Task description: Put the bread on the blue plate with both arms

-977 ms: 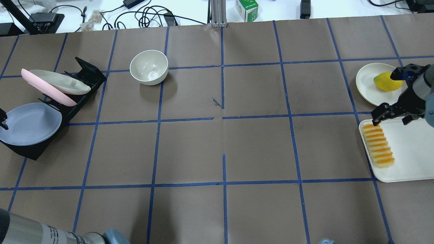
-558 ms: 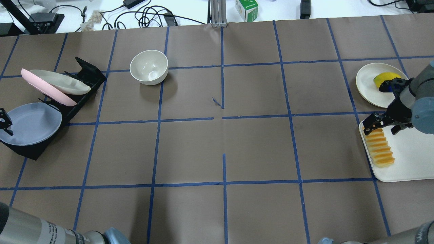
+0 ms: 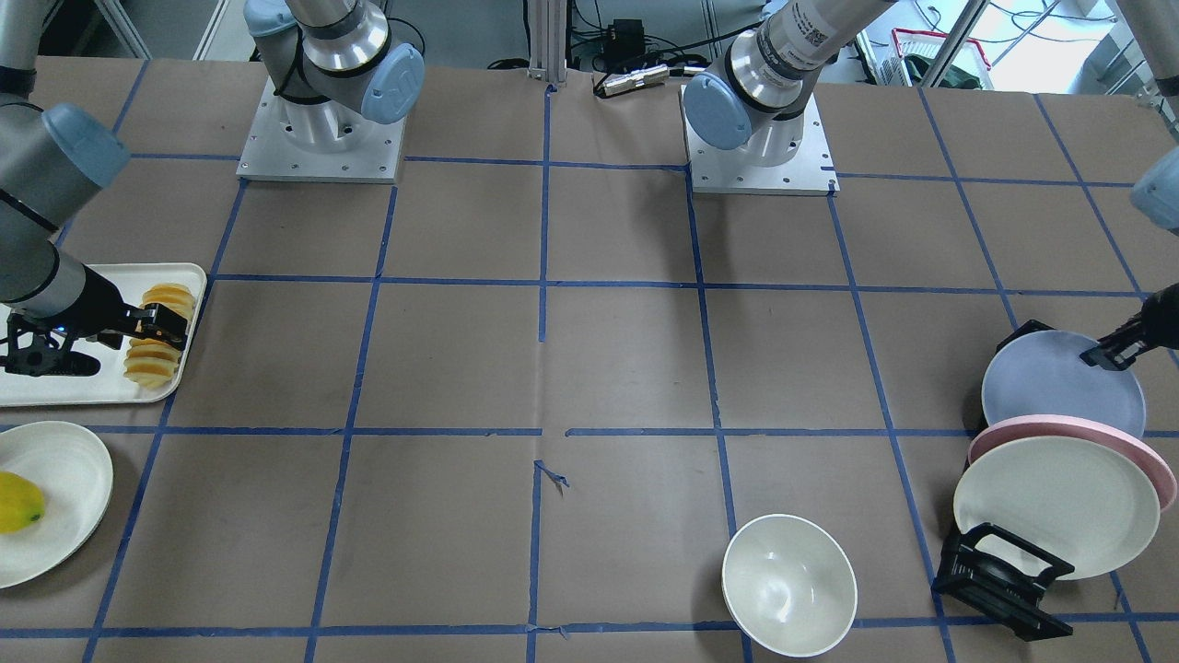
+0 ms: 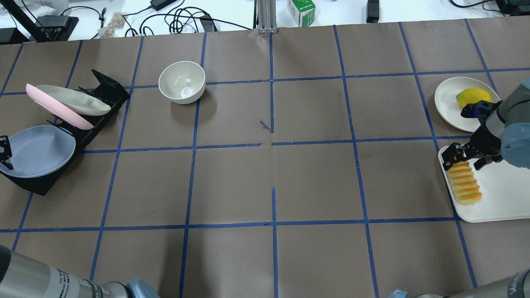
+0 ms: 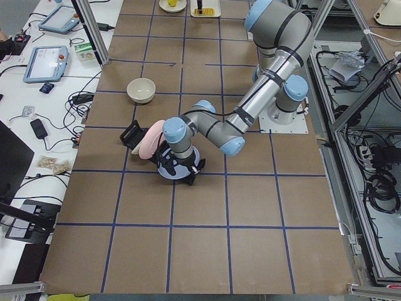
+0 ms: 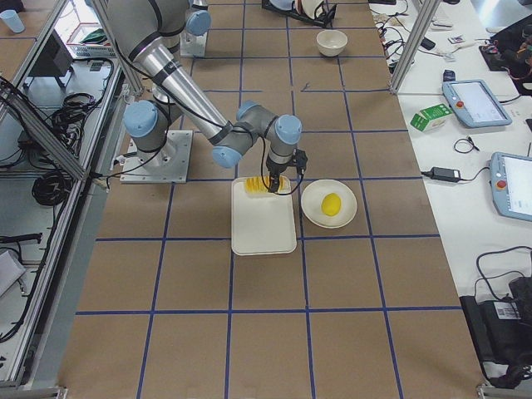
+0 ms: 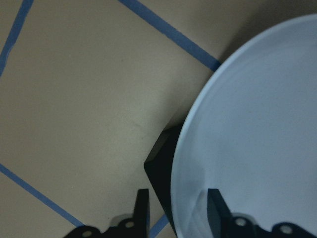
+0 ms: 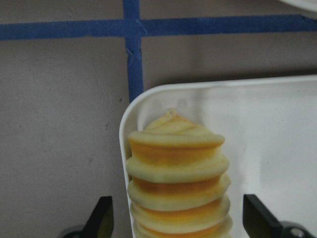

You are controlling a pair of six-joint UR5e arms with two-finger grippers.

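Observation:
The bread [image 4: 464, 185] lies along the left edge of a white tray [image 4: 501, 198] at the table's right. My right gripper [image 4: 464, 159] is open and straddles the loaf's far end. In the right wrist view the bread [image 8: 176, 168] stands between the two fingertips [image 8: 103, 218] without touching them. The blue plate [image 4: 39, 151] leans in a black rack [image 4: 97, 118] at the far left. My left gripper [image 4: 5, 152] is open at the plate's left rim. In the left wrist view the blue plate's rim [image 7: 185, 163] sits between the jaws.
A pink plate [image 4: 62, 111] and a cream plate [image 4: 76, 100] stand in the same rack. A white bowl [image 4: 182, 82] sits at the back left. A cream plate [image 4: 449, 101] with a yellow fruit [image 4: 472, 96] lies just beyond the tray.
My right gripper has moved from above the tray's far edge down onto the bread's far end. My left gripper has narrowed its opening at the blue plate's rim.

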